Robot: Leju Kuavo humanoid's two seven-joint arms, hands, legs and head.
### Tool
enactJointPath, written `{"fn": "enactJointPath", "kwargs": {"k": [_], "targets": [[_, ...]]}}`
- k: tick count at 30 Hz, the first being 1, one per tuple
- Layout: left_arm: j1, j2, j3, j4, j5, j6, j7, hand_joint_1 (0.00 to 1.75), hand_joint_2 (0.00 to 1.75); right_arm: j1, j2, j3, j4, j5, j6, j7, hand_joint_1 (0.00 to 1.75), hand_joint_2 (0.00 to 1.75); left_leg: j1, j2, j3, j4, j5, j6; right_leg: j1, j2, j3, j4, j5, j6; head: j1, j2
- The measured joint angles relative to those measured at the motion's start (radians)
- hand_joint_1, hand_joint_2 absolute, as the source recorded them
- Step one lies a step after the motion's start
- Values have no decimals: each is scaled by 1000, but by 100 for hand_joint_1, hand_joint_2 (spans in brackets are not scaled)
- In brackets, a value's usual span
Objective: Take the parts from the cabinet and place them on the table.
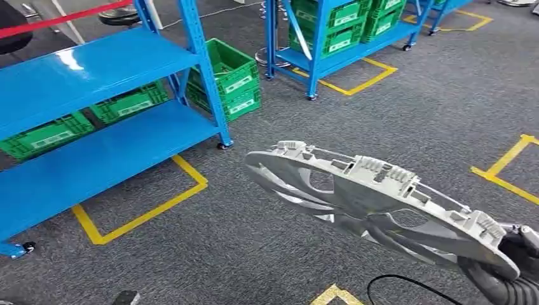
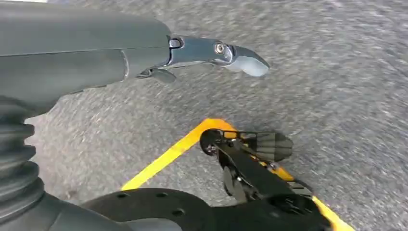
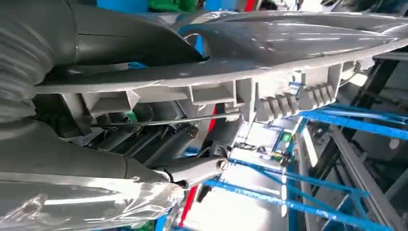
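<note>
A silver wheel-cover part [image 1: 375, 197] with clips along its rim hangs tilted above the grey carpet in the head view. My right hand [image 1: 518, 251] grips its rim at the lower right edge of that view. In the right wrist view the same part [image 3: 288, 43] lies across the picture, with my right hand [image 3: 110, 48] clamped over its edge and its fingers [image 3: 197, 168] beneath the rim. My left hand [image 2: 144, 57] hangs over the carpet with a finger stretched out and nothing in it. The blue cabinet [image 1: 102, 70] stands at the left.
Green crates [image 1: 232, 76] sit on the floor beside the blue cabinet and on its lower shelf [image 1: 47, 136]. A second blue rack [image 1: 337, 38] with green crates stands further back. Yellow tape [image 1: 136, 216] marks squares on the carpet. A black cable [image 1: 407, 283] lies near my right arm.
</note>
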Motion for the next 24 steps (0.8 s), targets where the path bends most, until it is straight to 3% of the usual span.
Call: {"fn": "enactJointPath", "kwargs": {"k": [1, 2, 4, 6, 7, 8, 9, 11, 12, 13, 14, 15, 16, 17, 18, 21, 22, 23, 24], "targets": [[0, 0, 0, 0, 2, 0, -11, 0, 175, -1, 0, 0, 0, -1, -3, -3, 175, 175, 5, -40, 39, -82, 35, 0, -2, 11, -1, 1, 2, 3, 0, 0], [-1, -1, 0, 0, 7, 0, -27, 0, 175, -4, 0, 0, 0, -3, -10, -5, 175, 175, 10, -88, 57, -128, 33, 0, 7, 23, -11, 13, 1, 11, 0, 0], [-4, -1, 0, 0, 29, -6, -76, 0, 175, -4, 0, -3, 0, -11, -25, -8, 175, 175, 9, -72, 53, -131, 25, 7, 2, 44, -26, 11, 10, 22, 1, 0], [-4, -6, 5, 0, 54, -31, -123, 0, 175, 6, 0, -14, 0, -28, -38, -11, 175, 175, 10, -49, 54, -136, 33, 21, -3, 66, -36, 5, 18, 36, 0, 0], [-6, -4, 8, 0, 61, -35, -134, 0, 175, 11, 0, -26, 0, -32, -48, -11, 175, 175, 11, -35, 54, -139, 37, 27, 0, 17, -39, 18, 7, 38, 1, 0], [-5, -5, 10, 0, 61, -32, -130, 0, 175, 9, 0, -41, 0, -32, -64, -11, 175, 175, 9, -23, 54, -139, 37, 35, 3, -41, -60, 64, -30, 44, 13, 0], [-2, -5, 11, 0, 60, -24, -116, 0, 175, 8, 0, -60, 0, -31, -78, -11, 175, 175, 7, -9, 53, -139, 36, 37, 2, -66, -94, 143, -77, 50, 13, 0], [7, -5, 15, 0, 53, -4, -76, 0, 175, 9, 0, -102, 3, -19, -116, -9, 175, 175, 5, 19, 53, -138, 35, 38, -1, -78, -160, 299, -147, 55, 13, 0], [10, -5, 16, 0, 50, 3, -57, 0, 175, 9, 0, -133, 4, -13, -134, -3, 175, 175, 4, 33, 53, -138, 35, 38, -2, -79, -172, 331, -153, 56, 13, 0], [11, -5, 16, 0, 49, 8, -46, 0, 175, 10, 0, -171, 4, -8, -148, 6, 175, 175, 4, 46, 53, -138, 35, 38, -2, -79, -158, 313, -136, 56, 13, 0], [10, -6, 17, 0, 49, 13, -39, 0, 175, 9, 0, -223, 4, -2, -152, 19, 175, 175, 4, 58, 54, -138, 33, 37, -2, -83, -120, 249, -102, 55, 13, 0], [9, -8, 18, 0, 48, 15, -35, 0, 175, 6, 0, -278, 2, -8, -137, 48, 175, 175, 5, 68, 58, -138, 31, 36, -2, -96, -63, 150, -61, 54, 13, 0], [9, -11, 20, 0, 46, 16, -31, 0, 175, 0, 0, -347, -2, -24, -99, 83, 175, 175, 4, 75, 62, -138, 28, 32, -2, -135, -3, 53, -29, 53, 13, 0], [10, -13, 22, 0, 42, 16, -29, 0, 175, -11, 0, -428, -3, -41, -51, 115, 175, 175, -5, 81, 64, -137, 24, 26, 7, -162, 16, 13, -38, 51, 14, 0], [11, -16, 24, 0, 40, 16, -27, 0, 175, -20, 0, -506, -5, -56, -2, 142, 175, 175, -7, 84, 64, -134, 22, 21, 4, -148, 20, 10, -29, 38, 11, 0], [11, -26, 25, 0, 38, 8, -27, 0, 175, -54, 3, -688, -8, -63, 84, 179, 175, 175, -6, 116, 67, -138, 23, 9, 7, -115, 5, 13, -25, 22, 13, 0], [10, -29, 25, 0, 37, -6, -35, 0, 175, -66, 3, -731, -11, -66, 92, 200, 175, 175, -3, 106, 66, -134, 11, 1, -1, -103, 8, 7, -20, 13, 11, 0], [9, -32, 25, 0, 36, -22, -49, 0, 175, -82, 4, -775, -11, -78, 99, 227, 175, 175, -3, 63, 55, -106, -14, -1, -1, -93, 7, 6, -19, 10, 8, 0], [8, -38, 25, 0, 35, -31, -60, 0, 175, -99, 4, -823, -11, -90, 105, 253, 175, 175, -3, 35, 24, -39, -55, -1, -2, -84, 5, 6, -18, 8, 6, 0]]}}
